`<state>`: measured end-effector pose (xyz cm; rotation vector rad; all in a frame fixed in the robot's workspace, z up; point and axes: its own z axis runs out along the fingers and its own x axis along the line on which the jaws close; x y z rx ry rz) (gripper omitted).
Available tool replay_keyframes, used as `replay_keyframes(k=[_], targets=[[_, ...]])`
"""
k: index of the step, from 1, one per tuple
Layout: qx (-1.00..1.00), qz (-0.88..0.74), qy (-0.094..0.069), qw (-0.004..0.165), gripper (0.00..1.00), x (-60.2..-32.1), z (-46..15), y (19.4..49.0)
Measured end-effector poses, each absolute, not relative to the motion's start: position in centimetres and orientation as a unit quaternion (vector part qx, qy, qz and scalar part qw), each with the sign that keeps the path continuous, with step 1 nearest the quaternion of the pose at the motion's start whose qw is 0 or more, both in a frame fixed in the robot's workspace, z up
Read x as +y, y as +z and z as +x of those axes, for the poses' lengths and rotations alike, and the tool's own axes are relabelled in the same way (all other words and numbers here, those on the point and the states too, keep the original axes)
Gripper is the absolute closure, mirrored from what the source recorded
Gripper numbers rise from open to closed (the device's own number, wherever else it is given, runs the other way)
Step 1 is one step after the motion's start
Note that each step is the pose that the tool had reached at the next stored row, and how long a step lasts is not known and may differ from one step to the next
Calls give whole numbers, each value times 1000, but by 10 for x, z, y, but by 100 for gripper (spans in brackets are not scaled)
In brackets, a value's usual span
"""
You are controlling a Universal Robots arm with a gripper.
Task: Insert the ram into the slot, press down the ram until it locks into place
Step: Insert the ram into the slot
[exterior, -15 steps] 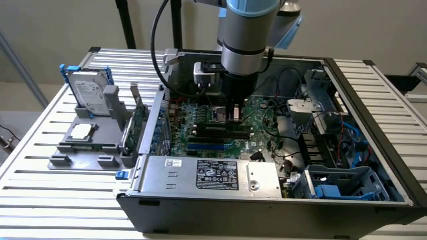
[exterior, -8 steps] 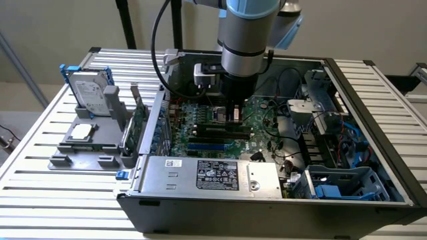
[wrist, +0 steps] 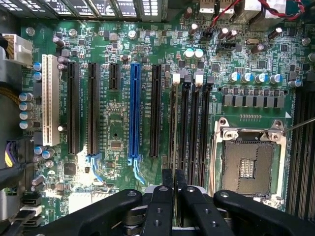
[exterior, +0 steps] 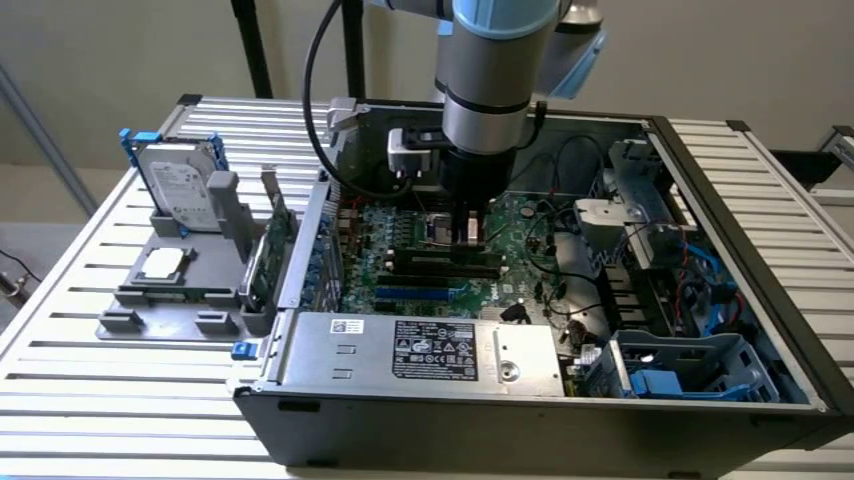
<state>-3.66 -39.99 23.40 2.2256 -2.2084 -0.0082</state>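
Note:
My gripper (exterior: pixel 467 238) reaches down into the open computer case (exterior: pixel 747 200), over the motherboard (wrist: pixel 118 132). In the wrist view the ram (wrist: pixel 174 123) appears edge-on as a thin pale line. It stands along the outermost of the parallel black memory slots (wrist: pixel 185 123), next to a long black expansion slot. The slot's white end clip (wrist: pixel 176 77) sits at the ram's far end. My gripper (wrist: pixel 173 173) is shut on the ram's near end, its two black fingertips (wrist: pixel 167 179) pressed close on either side. How deep the ram sits in the slot is hidden.
A blue slot (wrist: pixel 134 113), black expansion slots and a white slot (wrist: pixel 49 98) lie beside the memory slots. The CPU socket (wrist: pixel 248 162) is on the other side. The power supply (exterior: pixel 414 350), cables and drive cage (exterior: pixel 681 370) crowd the case. Outside stand a hard drive (exterior: pixel 180 190) and a green card (exterior: pixel 276 250).

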Motion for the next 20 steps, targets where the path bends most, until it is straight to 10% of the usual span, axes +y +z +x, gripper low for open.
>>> replay_keyframes(k=[20], targets=[[-704, 710, -2, 3, 87, -399, -37, 230]])
